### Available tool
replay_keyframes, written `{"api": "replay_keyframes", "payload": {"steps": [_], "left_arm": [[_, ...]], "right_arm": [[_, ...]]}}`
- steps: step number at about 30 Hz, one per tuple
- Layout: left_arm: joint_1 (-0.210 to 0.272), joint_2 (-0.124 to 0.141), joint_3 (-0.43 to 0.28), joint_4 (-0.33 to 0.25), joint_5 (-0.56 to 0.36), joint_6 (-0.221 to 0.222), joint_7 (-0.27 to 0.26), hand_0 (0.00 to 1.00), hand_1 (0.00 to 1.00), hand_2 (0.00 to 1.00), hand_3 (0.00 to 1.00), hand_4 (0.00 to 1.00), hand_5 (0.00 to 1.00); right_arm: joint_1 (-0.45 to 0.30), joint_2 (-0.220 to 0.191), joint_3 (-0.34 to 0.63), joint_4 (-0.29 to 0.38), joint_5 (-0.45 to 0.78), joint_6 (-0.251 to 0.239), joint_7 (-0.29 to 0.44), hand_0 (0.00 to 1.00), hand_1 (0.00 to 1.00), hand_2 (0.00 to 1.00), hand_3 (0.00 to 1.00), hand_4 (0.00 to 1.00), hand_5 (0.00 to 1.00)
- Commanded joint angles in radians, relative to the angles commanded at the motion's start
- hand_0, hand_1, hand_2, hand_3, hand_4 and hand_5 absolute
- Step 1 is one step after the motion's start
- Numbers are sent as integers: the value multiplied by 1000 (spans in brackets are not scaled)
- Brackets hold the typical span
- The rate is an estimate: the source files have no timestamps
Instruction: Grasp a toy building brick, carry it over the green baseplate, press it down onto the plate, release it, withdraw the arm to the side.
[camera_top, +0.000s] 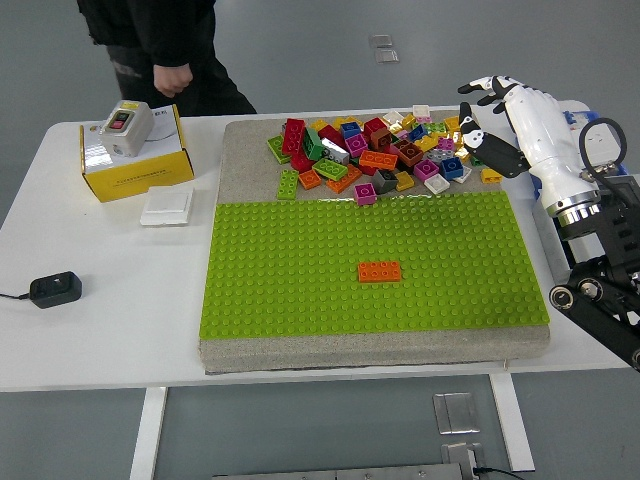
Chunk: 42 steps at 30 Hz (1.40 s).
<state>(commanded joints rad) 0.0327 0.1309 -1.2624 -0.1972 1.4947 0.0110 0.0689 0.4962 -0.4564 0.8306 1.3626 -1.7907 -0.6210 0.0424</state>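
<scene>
Currently we see one orange brick seated on the green baseplate, slightly right of the plate's centre in the lower middle of the frame. It is a flat rectangular piece with two rows of studs, the same colour as several bricks in the loose pile on the grey board above the plate. Its long axis runs left to right across the frame, parallel to the plate's near edge.

We note the right hand at the upper right of the frame, at the pile's right end. It is white with black pads, fingers spread, holding nothing. The orange brick lies well apart from it, down and to the left.

A person's hand hangs at the upper left, behind the table. A yellow box sits nearby.
</scene>
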Motion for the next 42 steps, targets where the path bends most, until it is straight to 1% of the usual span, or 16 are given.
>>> {"api": "replay_keyframes", "payload": {"steps": [7, 11, 12, 17, 18, 23, 24, 25, 27, 29, 30, 32, 35, 36, 41, 42], "left_arm": [[1, 2, -101, 15, 100, -19, -1, 664, 644, 590, 647, 385, 470], [5, 5, -172, 17, 168, -29, 8, 664, 644, 590, 647, 385, 470], [8, 5, -193, 17, 184, -32, 11, 663, 644, 591, 647, 385, 471], [28, 5, -293, 17, 273, -48, 33, 663, 644, 591, 647, 385, 471], [32, 6, -323, 17, 301, -53, 43, 663, 645, 592, 646, 384, 469], [45, 14, -422, 17, 378, -63, 65, 663, 645, 592, 646, 384, 469], [45, 16, -431, 17, 381, -64, 67, 663, 645, 591, 646, 385, 469], [46, 18, -437, 17, 383, -64, 69, 663, 645, 591, 646, 385, 469], [45, 24, -444, 17, 384, -64, 71, 663, 645, 591, 646, 385, 469], [43, 28, -452, 17, 389, -64, 71, 663, 645, 591, 646, 385, 469], [42, 30, -458, 17, 394, -64, 71, 663, 646, 591, 646, 385, 469], [41, 32, -471, 17, 405, -65, 70, 663, 646, 591, 646, 385, 469], [39, 34, -510, 17, 442, -69, 71, 663, 646, 591, 646, 385, 469], [38, 34, -520, 17, 452, -70, 71, 663, 645, 591, 646, 385, 469], [31, 37, -531, 17, 467, -69, 73, 663, 645, 591, 646, 385, 469], [30, 38, -530, 17, 467, -69, 74, 663, 645, 590, 647, 385, 469]], "right_arm": [[-54, -25, 94, -1, 62, -14, 65, 550, 640, 730, 671, 454, 636], [-123, -18, 162, 23, 180, 51, 131, 550, 640, 730, 671, 454, 636], [-145, -9, 185, 25, 213, 74, 153, 715, 717, 755, 696, 452, 619], [-250, 53, 288, 11, 392, 150, 257, 715, 717, 755, 696, 452, 619], [-268, 67, 304, 8, 437, 143, 282, 788, 750, 788, 781, 564, 637], [-286, 100, 297, -3, 557, 60, 355, 788, 750, 788, 781, 564, 637], [-284, 103, 287, -8, 551, 41, 362, 642, 480, 749, 788, 684, 688], [-282, 106, 276, -16, 536, 19, 364, 642, 480, 749, 788, 684, 688], [-275, 112, 259, -37, 480, -24, 358, 642, 480, 749, 788, 684, 688], [-266, 117, 250, -65, 415, -24, 339, 642, 480, 749, 788, 684, 688], [-260, 118, 247, -78, 383, -24, 325, 548, 384, 715, 792, 697, 678], [-251, 119, 244, -93, 314, -24, 294, 548, 384, 715, 792, 697, 678], [-229, 112, 229, -90, 209, -24, 205, 548, 384, 715, 792, 697, 678], [-222, 109, 220, -87, 176, -24, 177, 529, 370, 606, 779, 678, 659], [-176, 107, 172, -77, 2, -24, 38, 529, 370, 606, 779, 678, 659], [-170, 108, 168, -76, -23, -24, 20, 588, 521, 647, 784, 649, 615]]}}
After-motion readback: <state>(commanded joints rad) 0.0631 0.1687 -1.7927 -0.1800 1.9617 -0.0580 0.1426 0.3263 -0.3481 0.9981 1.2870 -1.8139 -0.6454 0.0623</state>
